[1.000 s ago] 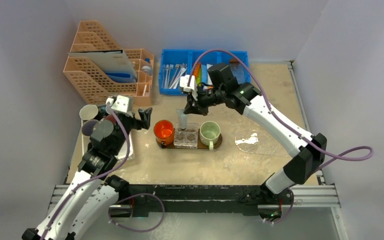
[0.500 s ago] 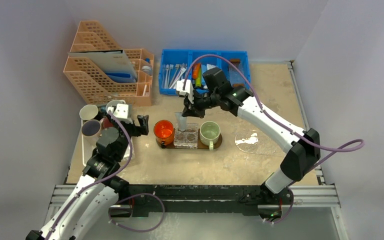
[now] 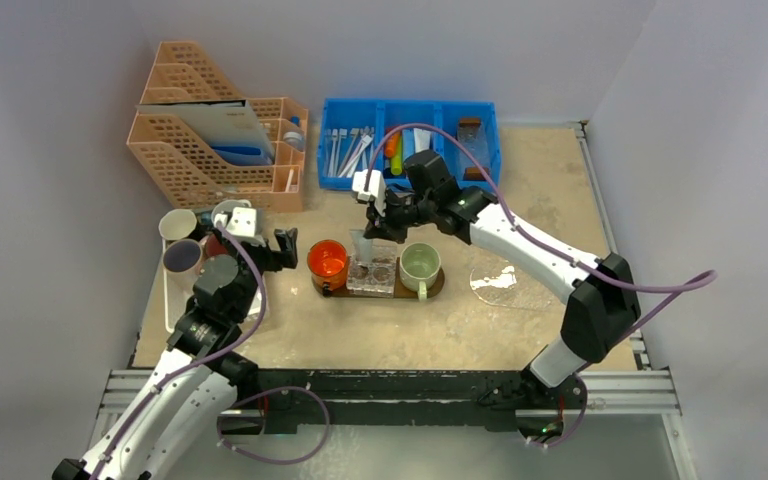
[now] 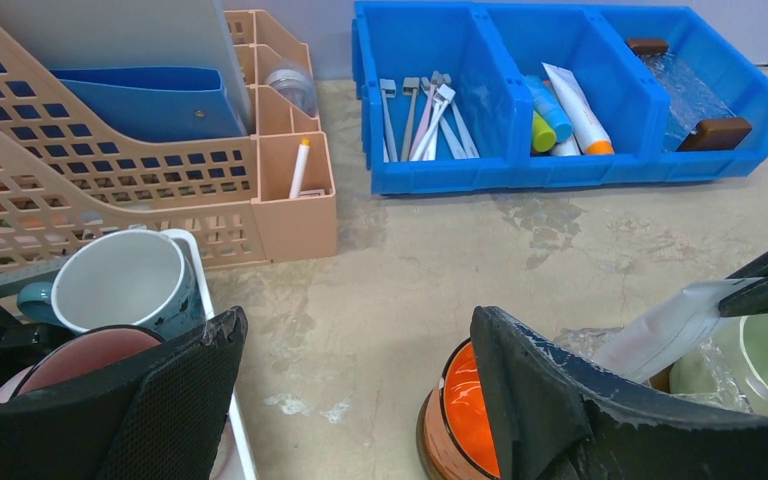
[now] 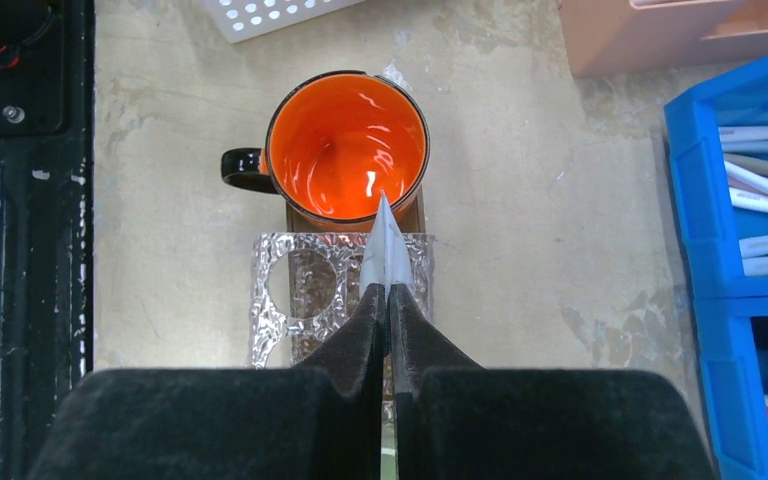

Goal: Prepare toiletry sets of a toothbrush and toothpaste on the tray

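Observation:
My right gripper is shut on a small pale toothpaste tube, which points down over a clear holder on the dark brown tray. The tube's tip hangs between the orange cup and the green cup, both standing on that tray. In the left wrist view the tube slants in from the right beside the orange cup. White-handled toothbrushes lie in the blue bin. My left gripper is open and holds nothing, left of the orange cup.
A peach file organizer stands at the back left. A white tray with mugs sits under the left arm. Orange and green tubes lie in the bin's middle compartment. A clear plastic disc lies right of the tray.
My right gripper has come down, carrying the tube lower over the holder. The left arm pulled back and lowered slightly, then held still.

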Robot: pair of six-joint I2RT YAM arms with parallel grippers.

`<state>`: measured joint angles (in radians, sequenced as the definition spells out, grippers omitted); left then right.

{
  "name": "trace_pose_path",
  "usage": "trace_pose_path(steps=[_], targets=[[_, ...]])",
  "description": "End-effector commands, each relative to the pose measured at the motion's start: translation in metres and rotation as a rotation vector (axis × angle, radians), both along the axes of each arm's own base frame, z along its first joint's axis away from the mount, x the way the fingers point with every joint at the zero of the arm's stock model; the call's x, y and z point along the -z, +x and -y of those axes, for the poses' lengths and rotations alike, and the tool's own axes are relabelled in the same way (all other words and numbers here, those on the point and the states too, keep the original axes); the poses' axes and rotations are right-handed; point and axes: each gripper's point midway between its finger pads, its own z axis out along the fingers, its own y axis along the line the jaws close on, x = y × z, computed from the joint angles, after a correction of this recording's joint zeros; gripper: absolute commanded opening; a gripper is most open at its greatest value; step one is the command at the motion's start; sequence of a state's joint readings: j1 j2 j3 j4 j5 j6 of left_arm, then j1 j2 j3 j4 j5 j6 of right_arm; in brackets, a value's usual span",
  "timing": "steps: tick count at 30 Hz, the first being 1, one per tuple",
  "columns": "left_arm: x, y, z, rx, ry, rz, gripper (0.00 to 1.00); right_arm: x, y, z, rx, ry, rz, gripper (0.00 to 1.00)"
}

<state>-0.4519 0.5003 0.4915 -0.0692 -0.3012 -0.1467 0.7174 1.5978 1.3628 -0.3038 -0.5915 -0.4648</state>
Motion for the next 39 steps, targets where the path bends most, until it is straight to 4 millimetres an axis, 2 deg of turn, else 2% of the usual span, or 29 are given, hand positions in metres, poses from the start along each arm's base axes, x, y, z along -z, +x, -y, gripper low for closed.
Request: trace_pose_path(steps=[1, 26, 39], targets=[[-0.004, 0.003, 0.0, -0.009, -0.02, 0.021, 0.81, -0.019, 0.006, -0.009, 0.006, 0.076, 0.07, 0.0], [-0.002, 0.003, 0.005, 0.02, -0.024, 0.014, 0.81, 0.013, 0.002, -0.004, -0.031, -0.012, 0.068, 0.0], [0.0, 0.003, 0.006, 0.024, -0.02, 0.009, 0.81, 0.019, -0.003, -0.011, -0.049, -0.008, 0.083, 0.0]])
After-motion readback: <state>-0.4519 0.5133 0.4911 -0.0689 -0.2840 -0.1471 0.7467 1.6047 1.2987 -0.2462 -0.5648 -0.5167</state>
